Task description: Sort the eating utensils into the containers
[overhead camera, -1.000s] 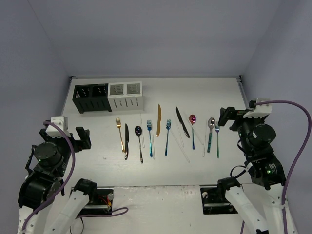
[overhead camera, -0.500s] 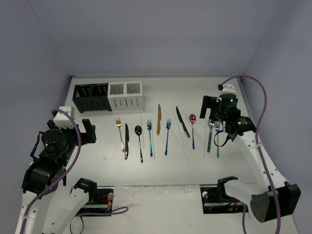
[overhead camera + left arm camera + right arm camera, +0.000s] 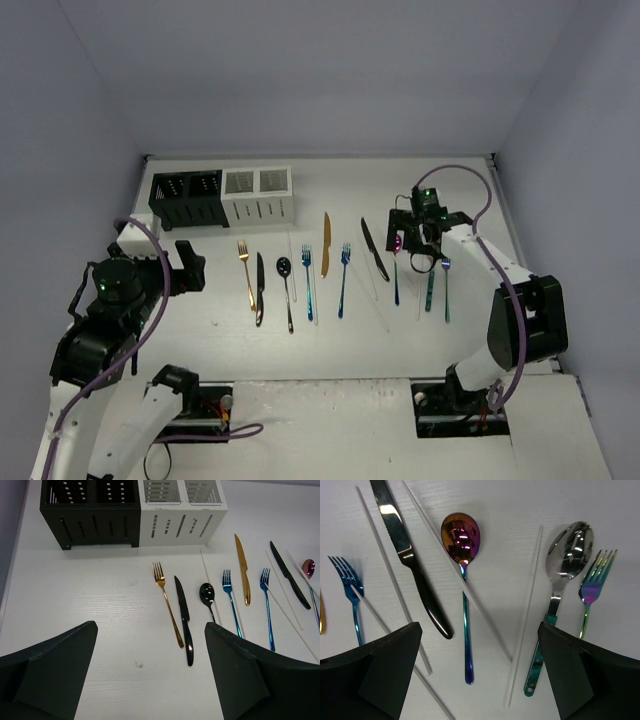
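Note:
The utensils lie in a row on the white table: gold fork (image 3: 245, 275), black knife (image 3: 260, 290), black spoon (image 3: 286, 290), blue forks (image 3: 308, 283), gold knife (image 3: 325, 245), pale chopsticks (image 3: 524, 615). My right gripper (image 3: 412, 250) is open and empty, low over the pink-purple spoon (image 3: 460, 537). That spoon lies between a black knife (image 3: 415, 575) and a silver spoon (image 3: 568, 550), with an iridescent fork (image 3: 592, 587) beside it. My left gripper (image 3: 185, 270) is open and empty, left of the gold fork (image 3: 167, 602). The black caddy (image 3: 186, 200) and white caddy (image 3: 258, 195) stand at the back left.
Both caddies also show in the left wrist view, black (image 3: 92, 515) and white (image 3: 180, 520), side by side and touching. Grey walls close in the table on the left, back and right. Bare table lies between my left gripper (image 3: 150, 630) and the gold fork.
My right arm has swung in from the right edge and now hangs over the pink-purple spoon. My left gripper has edged a little to the right. No utensil has moved.

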Motion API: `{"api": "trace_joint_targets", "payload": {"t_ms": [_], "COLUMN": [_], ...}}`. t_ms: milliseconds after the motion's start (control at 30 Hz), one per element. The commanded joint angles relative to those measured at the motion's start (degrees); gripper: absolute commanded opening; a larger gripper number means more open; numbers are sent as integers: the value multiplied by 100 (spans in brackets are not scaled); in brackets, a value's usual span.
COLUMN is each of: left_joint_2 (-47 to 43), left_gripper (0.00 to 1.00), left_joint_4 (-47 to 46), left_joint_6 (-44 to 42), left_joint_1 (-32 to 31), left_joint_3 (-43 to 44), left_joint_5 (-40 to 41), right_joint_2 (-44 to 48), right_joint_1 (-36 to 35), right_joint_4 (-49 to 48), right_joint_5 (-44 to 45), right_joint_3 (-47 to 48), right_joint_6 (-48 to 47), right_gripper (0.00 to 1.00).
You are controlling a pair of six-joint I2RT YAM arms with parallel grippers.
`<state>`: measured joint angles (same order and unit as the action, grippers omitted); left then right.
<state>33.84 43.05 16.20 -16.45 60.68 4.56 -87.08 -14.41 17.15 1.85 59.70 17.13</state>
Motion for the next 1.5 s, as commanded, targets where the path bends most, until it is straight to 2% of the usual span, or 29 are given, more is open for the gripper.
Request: {"api": "trace_joint_targets", "payload": {"t_ms": [0,67,233,400,567,900,1133,1233,1367,1467], "left_joint_2": [149,141,98,123,128,132,132,142,172,188], "left_gripper": [87,87,87,87,87,87,87,87,87,87], "left_joint_4": [-307,-306,-314,-306,-313,-306,-306,-313,-306,-314], "left_joint_6": [207,217,243,243,236,287,282,294,328,365], "left_joint_1": [-25,-25,-16,-25,-25,-16,-20,-18,-25,-25], "left_joint_3": [-54,-90,-182,-215,-204,-215,-241,-219,-215,-211], "left_joint_5": [-161,-208,-237,-267,-272,-307,-311,-329,-371,-390], "right_joint_2": [-332,-379,-394,-571,-684,-828,-908,-901,-818,-723], "right_joint_1": [-71,-79,-71,-71,-71,-62,-71,-71,-79,-107], "right_joint_4": [-136,-167,-291,-379,-505,-633,-728,-771,-806,-822], "right_joint_5": [-132,-115,149,90,52,209,300,302,243,228], "right_joint_3": [32,-35,-208,-313,-427,-591,-733,-750,-747,-728], "right_joint_6": [-40,-60,-96,-137,-141,-122,-113,-158,-276,-403], "right_gripper": [98,92,69,58,50,43,34,28,13,6]}}
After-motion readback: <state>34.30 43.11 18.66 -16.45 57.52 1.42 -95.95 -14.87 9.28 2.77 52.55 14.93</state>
